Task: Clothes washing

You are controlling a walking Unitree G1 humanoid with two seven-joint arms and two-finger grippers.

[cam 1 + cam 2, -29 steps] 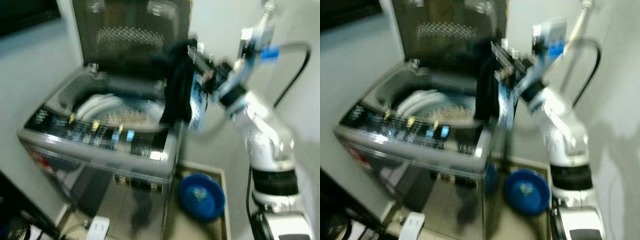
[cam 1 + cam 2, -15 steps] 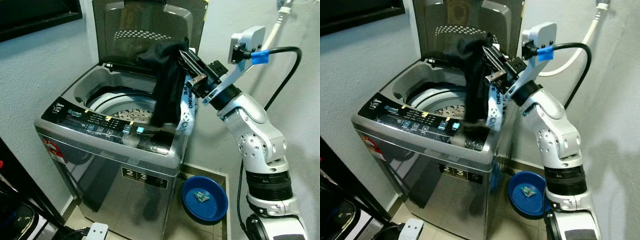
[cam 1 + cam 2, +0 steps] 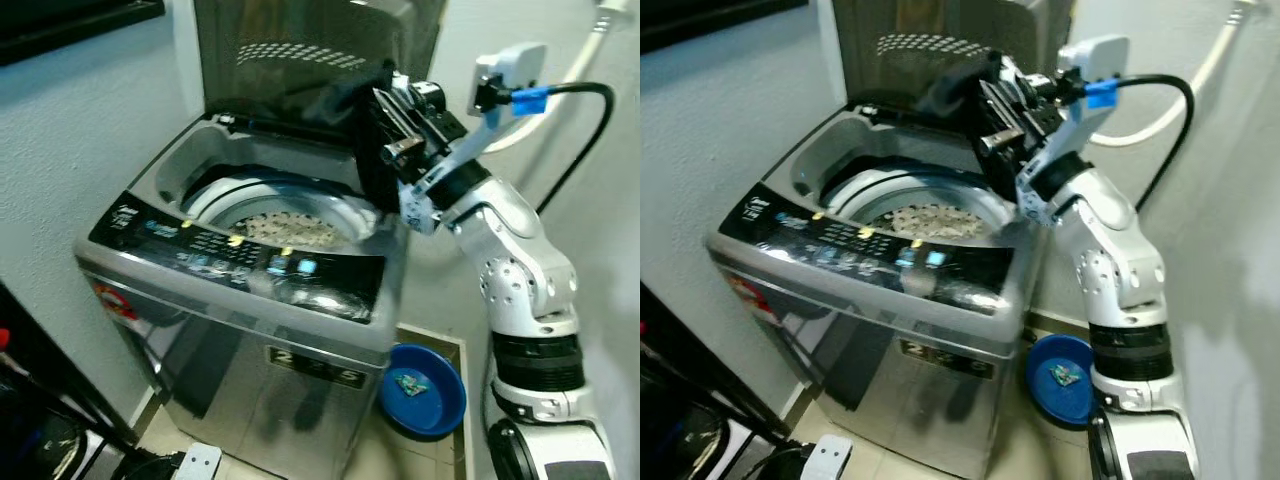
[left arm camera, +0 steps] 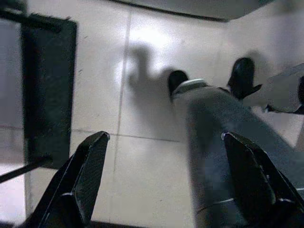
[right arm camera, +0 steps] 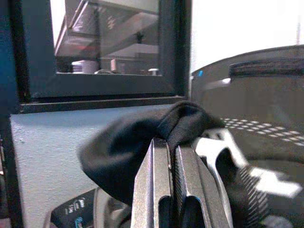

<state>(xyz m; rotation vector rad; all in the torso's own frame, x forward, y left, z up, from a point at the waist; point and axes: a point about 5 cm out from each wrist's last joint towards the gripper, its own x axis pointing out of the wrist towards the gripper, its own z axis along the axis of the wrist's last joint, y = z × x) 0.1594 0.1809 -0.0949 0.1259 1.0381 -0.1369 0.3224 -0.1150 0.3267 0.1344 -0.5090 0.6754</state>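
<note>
Washing machine: a top-loader (image 3: 270, 330) with a glossy grey metal body, boxy, standing on a pale tiled floor (image 4: 156, 156); its dark control strip (image 3: 240, 262) runs along the front edge with small coloured buttons.
Lid: the lid (image 3: 310, 50) stands raised upright at the back, dark and smooth, with a dotted band across it.
Drum: the drum (image 3: 290, 225) is round and open, its pale perforated floor showing, ringed by a white rim.
Garment: a black garment (image 5: 137, 137), soft and crumpled, bunched into a rounded lump above the back right corner of the machine, its loose length hanging downward beside the drum's right rim; long axis roughly vertical.
Right gripper: the right gripper (image 3: 1002, 112) is raised over the machine's back right corner, pointing toward the lid; its two fingers (image 5: 154, 190) are pressed nearly together, pinching a fold of the black cloth.
Left gripper: the left gripper (image 4: 166, 180) hangs low over the floor, fingers (image 4: 85, 175) spread wide with nothing between them.
Basin: a round blue plastic basin (image 3: 422, 388) sits on the floor just beside the machine's right side, a small item inside.
Hose: a white hose (image 3: 1200, 75) curves along the pale wall.
</note>
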